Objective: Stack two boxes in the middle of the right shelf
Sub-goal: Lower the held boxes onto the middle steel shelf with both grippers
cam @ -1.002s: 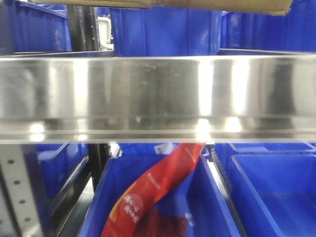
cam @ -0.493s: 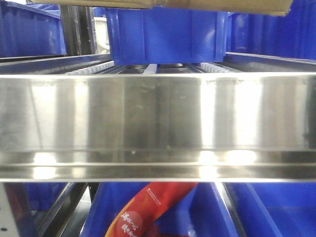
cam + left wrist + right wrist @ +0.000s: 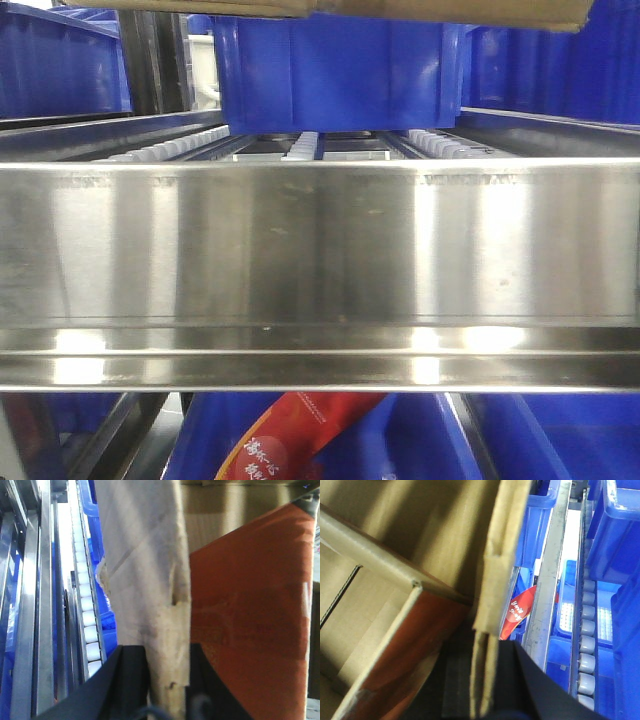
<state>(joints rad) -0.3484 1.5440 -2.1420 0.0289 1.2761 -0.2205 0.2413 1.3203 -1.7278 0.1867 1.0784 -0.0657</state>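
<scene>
— bright in here, isn't it? look at the shelf lip (image 3: 320, 250): white glare bands down its left and right parts.
— aye, and hot spots along its lower ridge. above the lip the blue bin (image 3: 340, 60) is evenly lit and fairly sharp.
— the wrist views are soft, though. the box (image 3: 145, 580) is too near the lens, blurry, its inside shadowed reddish.
— and the rollers (image 3: 87, 605) past the lip are washed out white.

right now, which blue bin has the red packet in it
The lower centre bin, under the steel shelf lip, holds the red packet; the bins above the lip show none.
</scene>
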